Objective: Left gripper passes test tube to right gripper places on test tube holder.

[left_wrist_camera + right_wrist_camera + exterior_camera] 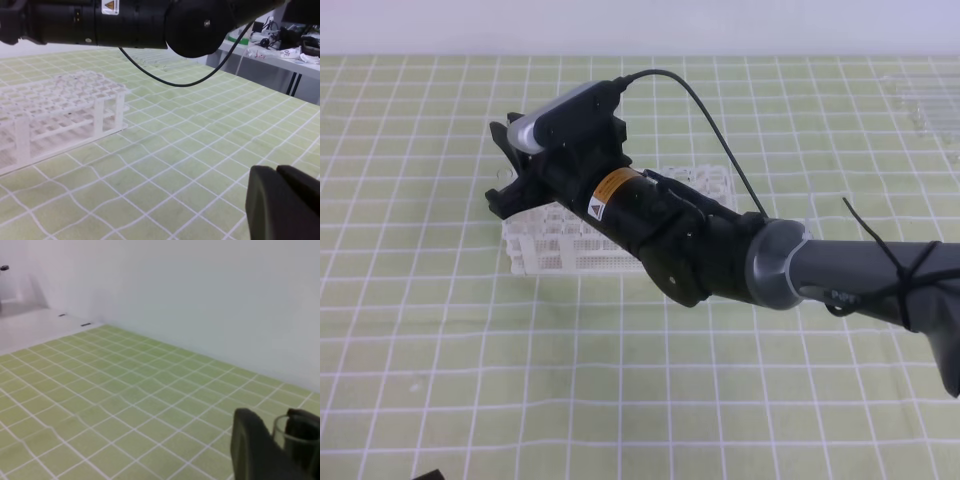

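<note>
While the black two-fingered right end effector (280,442) pinches the thin clear glass test tube (292,436) above the white lattice test tube holder (560,240), the left end effector (282,200) sits pressed together well away from that holder.

The exterior high view looks steeply down on the worktop (440,380), its far edge along the top. The left wrist view sits low and close above the worktop, looking across it at the test tube holder (60,112), which the high view shares. The right wrist view, equally low, faces the far edge and wall.
</note>
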You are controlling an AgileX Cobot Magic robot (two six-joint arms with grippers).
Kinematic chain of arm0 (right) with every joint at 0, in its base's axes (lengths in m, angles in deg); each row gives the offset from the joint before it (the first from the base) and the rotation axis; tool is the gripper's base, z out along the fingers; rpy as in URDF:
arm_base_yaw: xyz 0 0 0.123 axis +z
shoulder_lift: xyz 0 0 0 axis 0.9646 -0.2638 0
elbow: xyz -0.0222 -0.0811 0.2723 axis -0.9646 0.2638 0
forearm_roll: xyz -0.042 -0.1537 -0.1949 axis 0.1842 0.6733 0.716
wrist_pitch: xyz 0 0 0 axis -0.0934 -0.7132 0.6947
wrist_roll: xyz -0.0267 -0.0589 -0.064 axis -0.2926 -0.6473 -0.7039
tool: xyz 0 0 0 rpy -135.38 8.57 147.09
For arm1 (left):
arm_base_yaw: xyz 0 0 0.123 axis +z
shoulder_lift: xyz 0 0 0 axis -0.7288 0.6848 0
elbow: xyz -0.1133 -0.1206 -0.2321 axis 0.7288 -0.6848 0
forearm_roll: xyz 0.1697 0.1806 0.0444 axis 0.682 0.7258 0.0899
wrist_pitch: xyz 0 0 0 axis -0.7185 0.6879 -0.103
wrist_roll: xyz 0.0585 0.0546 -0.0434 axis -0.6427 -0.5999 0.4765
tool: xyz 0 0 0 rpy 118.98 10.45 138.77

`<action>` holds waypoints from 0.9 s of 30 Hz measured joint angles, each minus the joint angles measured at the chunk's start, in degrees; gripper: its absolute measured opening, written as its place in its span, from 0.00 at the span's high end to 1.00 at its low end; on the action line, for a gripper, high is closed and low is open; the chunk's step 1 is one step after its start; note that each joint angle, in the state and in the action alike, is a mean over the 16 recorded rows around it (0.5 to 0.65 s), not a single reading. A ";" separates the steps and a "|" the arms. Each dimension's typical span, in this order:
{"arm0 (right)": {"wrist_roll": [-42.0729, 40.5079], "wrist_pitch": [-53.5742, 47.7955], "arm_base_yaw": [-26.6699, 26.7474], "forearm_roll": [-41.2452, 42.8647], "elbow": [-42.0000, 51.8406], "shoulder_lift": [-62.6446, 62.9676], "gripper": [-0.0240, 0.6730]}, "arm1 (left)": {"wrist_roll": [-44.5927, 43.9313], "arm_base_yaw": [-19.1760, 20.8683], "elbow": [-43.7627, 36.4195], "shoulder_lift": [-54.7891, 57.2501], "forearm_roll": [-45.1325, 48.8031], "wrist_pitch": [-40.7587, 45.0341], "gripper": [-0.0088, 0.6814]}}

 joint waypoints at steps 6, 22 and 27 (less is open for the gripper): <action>-0.03 -0.25 0.00 0.04 0.00 -0.08 0.77 | 0.00 0.00 -0.04 0.03 0.01 -0.02 0.99; -0.01 -4.29 0.00 1.01 0.06 1.76 0.54 | -0.01 -0.04 0.39 -0.20 -0.09 0.56 0.99; 0.05 -9.38 0.00 2.25 1.16 6.22 0.56 | -0.01 -0.04 0.47 -0.24 -0.11 0.61 0.99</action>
